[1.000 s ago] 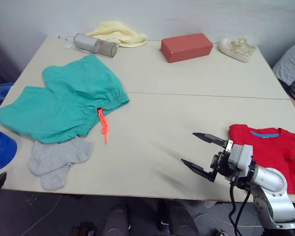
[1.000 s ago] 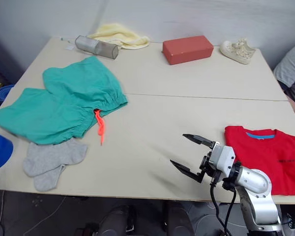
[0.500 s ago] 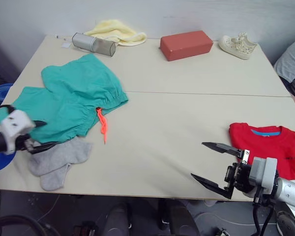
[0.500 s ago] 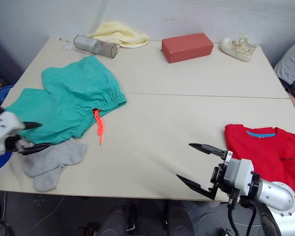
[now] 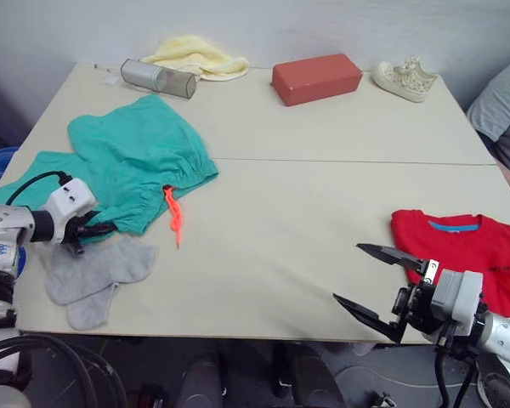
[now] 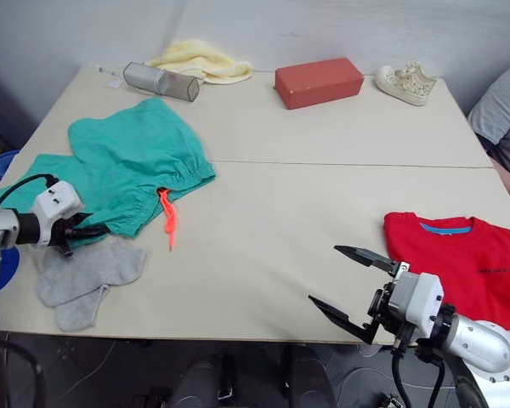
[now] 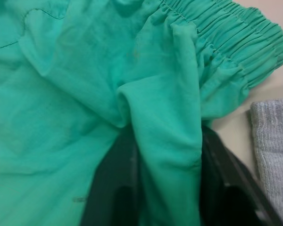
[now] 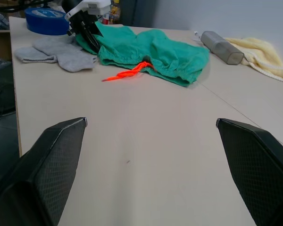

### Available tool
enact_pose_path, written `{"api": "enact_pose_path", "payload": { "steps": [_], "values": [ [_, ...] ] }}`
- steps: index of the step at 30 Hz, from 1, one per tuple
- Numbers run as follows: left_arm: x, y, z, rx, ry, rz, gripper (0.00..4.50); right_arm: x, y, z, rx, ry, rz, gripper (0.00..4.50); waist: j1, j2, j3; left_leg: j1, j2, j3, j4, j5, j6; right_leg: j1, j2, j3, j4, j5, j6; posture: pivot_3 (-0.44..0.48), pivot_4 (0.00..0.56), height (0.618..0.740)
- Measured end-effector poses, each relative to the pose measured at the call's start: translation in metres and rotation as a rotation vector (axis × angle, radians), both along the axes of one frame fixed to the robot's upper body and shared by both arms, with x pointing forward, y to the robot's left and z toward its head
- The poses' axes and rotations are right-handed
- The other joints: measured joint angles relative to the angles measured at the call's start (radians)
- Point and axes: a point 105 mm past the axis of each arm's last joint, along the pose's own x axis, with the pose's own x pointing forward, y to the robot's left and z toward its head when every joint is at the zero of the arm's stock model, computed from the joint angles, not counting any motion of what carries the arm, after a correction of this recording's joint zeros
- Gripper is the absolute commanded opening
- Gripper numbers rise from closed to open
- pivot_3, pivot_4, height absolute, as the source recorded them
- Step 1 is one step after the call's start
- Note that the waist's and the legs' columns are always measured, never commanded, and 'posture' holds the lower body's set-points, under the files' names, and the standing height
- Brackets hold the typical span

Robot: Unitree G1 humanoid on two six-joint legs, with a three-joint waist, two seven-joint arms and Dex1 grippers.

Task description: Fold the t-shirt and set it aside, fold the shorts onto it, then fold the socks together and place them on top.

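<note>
The left gripper (image 5: 98, 229) has its jaws pinching a fold at the near edge of the teal shorts (image 5: 127, 174), which lie spread on the left of the counter (image 5: 306, 204). The grey socks (image 5: 93, 272) lie just beside them, nearer. The right gripper (image 5: 376, 280) hovers with jaws spread wide, left of the folded red t-shirt (image 5: 467, 255) at the near right.

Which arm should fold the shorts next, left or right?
Left. The left gripper already has its fingers around a fold of the shorts, while the right gripper hangs open over bare table beside the folded t-shirt.
</note>
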Motion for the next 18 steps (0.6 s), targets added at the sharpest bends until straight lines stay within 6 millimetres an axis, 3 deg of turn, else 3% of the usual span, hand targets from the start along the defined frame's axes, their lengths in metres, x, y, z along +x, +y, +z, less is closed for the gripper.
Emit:
{"api": "enact_pose_path", "payload": {
  "steps": [1, 5, 9, 14, 18],
  "values": [
    [0.004, -0.005, 0.003, -0.045, -0.013, -0.003, 0.02, 0.0, -0.001, 0.001, -0.001, -0.005, -0.006, 4.5, 0.003, -0.001, 0.0, 0.0, 0.0, 0.0, 0.001, 0.0, 0.0, 0.0, 0.0, 0.0, 0.0, 0.0, 0.0, 0.0, 0.15, 0.74],
    [0.018, -0.043, 0.046, -0.221, -0.124, -0.185, 0.02, 0.002, -0.002, 0.004, 0.0, -0.016, -0.029, 4.5, 0.021, -0.005, 0.001, -0.002, 0.0, 0.0, 0.004, 0.0, 0.0, -0.001, 0.002, -0.001, 0.001, 0.0, 0.0, 0.0, 0.15, 0.74],
    [0.031, -0.09, 0.081, -0.287, -0.226, -0.361, 0.02, 0.006, -0.009, 0.007, -0.018, -0.031, -0.078, 4.5, 0.029, -0.005, 0.001, -0.002, -0.001, 0.002, 0.008, -0.002, 0.003, 0.0, 0.003, 0.001, 0.001, 0.001, 0.002, 0.0, 0.15, 0.74],
    [0.033, -0.173, 0.082, -0.331, -0.211, -0.637, 0.02, 0.007, -0.013, 0.008, -0.068, -0.035, -0.084, 4.5, 0.035, -0.005, 0.001, -0.003, -0.002, 0.005, 0.011, -0.003, 0.004, 0.0, 0.004, 0.004, 0.001, 0.003, 0.005, 0.0, 0.15, 0.74],
    [0.019, -0.25, 0.069, -0.377, -0.146, -0.863, 0.02, 0.014, -0.043, 0.016, -0.201, -0.066, -0.133, 4.5, 0.042, -0.005, 0.001, -0.003, -0.003, 0.008, 0.012, -0.003, 0.005, 0.0, 0.004, 0.009, -0.001, 0.005, 0.009, 0.0, 0.15, 0.74]
  ]
}}
